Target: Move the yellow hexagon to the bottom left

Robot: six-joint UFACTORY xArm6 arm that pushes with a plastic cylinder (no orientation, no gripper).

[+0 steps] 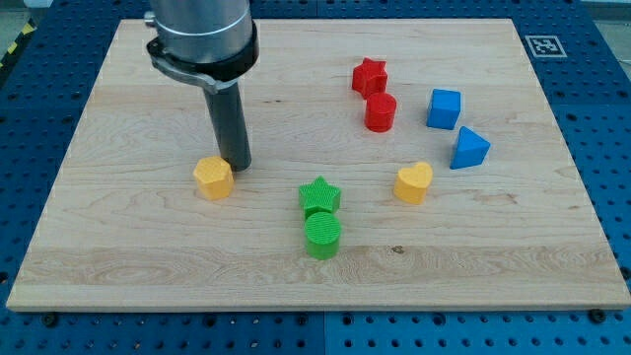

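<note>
The yellow hexagon (213, 177) lies on the wooden board (118, 247), left of the middle. My tip (238, 166) stands just to the hexagon's upper right, touching or almost touching it. The dark rod rises from there to the arm's grey end at the view's top.
A green star (319, 195) and green cylinder (322, 236) sit together near the middle. A yellow heart (414, 182) lies to their right. A red star (369, 76) and red cylinder (380, 112) sit at upper right, with a blue cube (444, 108) and blue triangle (469, 149) beyond.
</note>
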